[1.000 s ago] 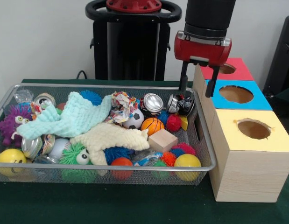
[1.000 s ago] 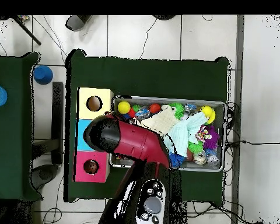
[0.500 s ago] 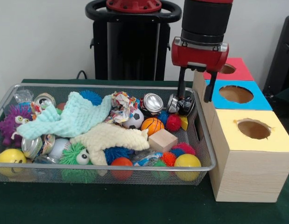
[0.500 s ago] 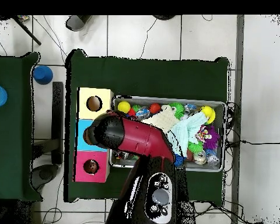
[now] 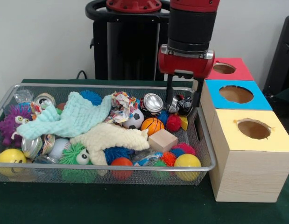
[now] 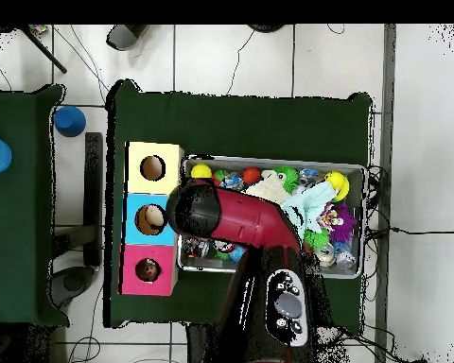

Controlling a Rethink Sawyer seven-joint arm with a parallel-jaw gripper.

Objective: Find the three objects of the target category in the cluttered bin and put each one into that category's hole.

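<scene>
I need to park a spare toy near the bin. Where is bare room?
Free: the green cloth in front of the bin, the strip above the bin in the overhead view. Crowded: inside the bin, and its box-side end, where the gripper hangs by the boxes.

Bin left of three-hole box row; end effector above bin's far right corner.

A: Any writing you can make out anywhere?

B: None. The crushed cans in the wire bin carry printed colour, but no word or brand is legible.

A: And the boxes at three o'clock?

B: The yellow box, blue box and red box have plain tops, with no labels or numbers.
</scene>
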